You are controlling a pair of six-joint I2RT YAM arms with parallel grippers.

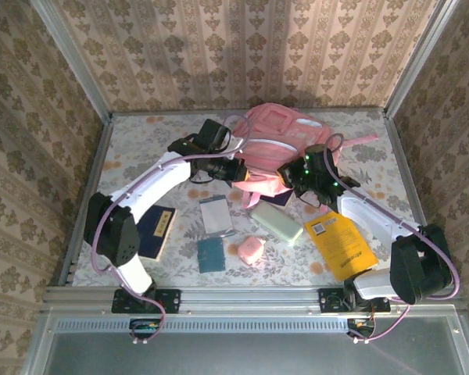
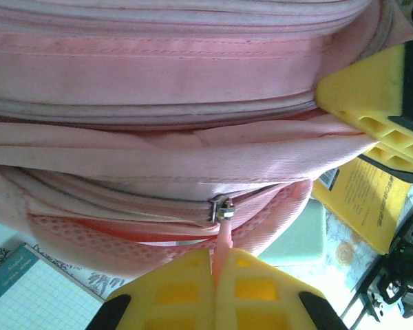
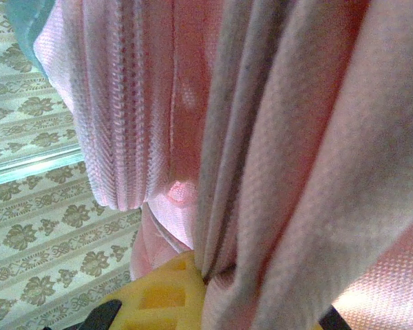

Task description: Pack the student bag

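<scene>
Two claws are clamped on the bag (image 1: 277, 125) — left claw (image 2: 215, 256) on its zip pull (image 2: 224, 239), right claw (image 3: 227, 302) on fabric. Nothing is seen packed — books (image 1: 340, 244) and pouch (image 1: 251, 250) are left on the table (image 1: 141, 133).

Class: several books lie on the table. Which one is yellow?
The yellow book, furthest right; the navy books, teal notebook and pale notebook lie further left.

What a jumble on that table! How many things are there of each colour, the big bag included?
Pink: 2, the student bag and a small pouch
Yellow: 1, a book
Dark blue: 2, books
Teal: 1, a notebook
Pale grey: 1, a pad
Pale green: 1, a case
Total: 8
</scene>
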